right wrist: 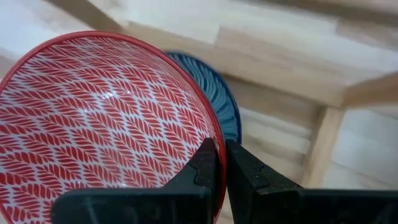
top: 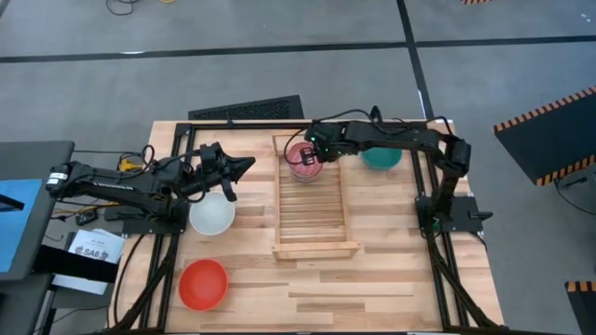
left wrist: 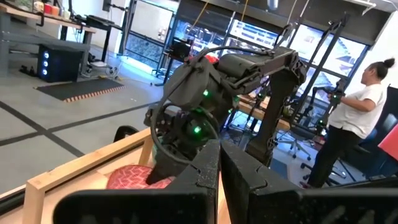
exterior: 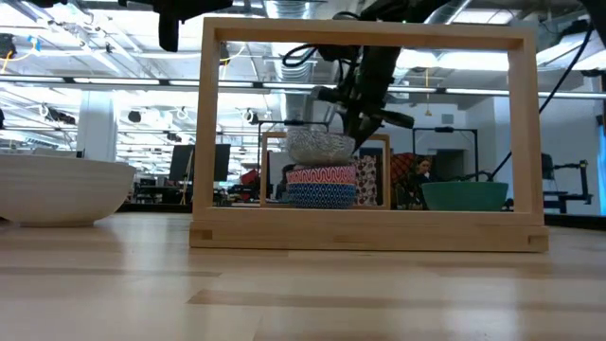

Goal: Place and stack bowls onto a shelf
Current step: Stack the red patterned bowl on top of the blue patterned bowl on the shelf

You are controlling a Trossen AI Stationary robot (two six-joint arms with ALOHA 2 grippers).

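The shelf lies lengthwise in the table's middle. My right gripper is over the shelf's far end, shut on the pink speckled bowl. The bowl's inside shows a red leaf pattern. In the low view this bowl hangs just above a red-patterned bowl, which sits in the blue-patterned bowl on the shelf. My left gripper hovers shut and empty to the left of the shelf, pointing toward it. My right gripper holds the pink speckled bowl by its rim, on the side toward the table's right edge. One finger is inside the bowl and one outside. The fingers slant down from the right. The bowl is lifted clear, mouth up, over the stacked bowls.
A white bowl and a red bowl stand on the table left of the shelf. A teal bowl stands right of the shelf's far end. The shelf's near slats are bare. A person stands in the room beyond.
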